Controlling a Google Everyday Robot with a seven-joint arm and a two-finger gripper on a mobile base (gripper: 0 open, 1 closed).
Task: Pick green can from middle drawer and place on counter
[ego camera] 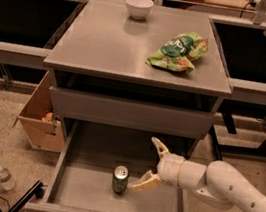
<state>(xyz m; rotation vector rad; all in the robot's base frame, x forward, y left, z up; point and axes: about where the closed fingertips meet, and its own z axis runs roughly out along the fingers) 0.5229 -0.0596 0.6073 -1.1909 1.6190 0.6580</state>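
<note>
worktop [107, 48]: big, flat and grey, on top of the cabinet.
middle drawer [161, 206]: pulled far out at the bottom, grey floor showing.
arm [233, 188]: white, comes in from the right, over the drawer.
snack bag [178, 51]: green, lies on the worktop near its right side.
gripper [144, 163]: in the drawer, just right of the can. Its jaws are spread wide and pinch nothing.
bowl [138, 6]: white, at the back of the worktop.
green can [120, 179]: stands upright on the drawer floor, near the middle. The lower jaw tip is just beside it.

1 camera — high, near, looking down at counter [107, 48] front; gripper [145, 164] low right over drawer [83, 188].
</note>
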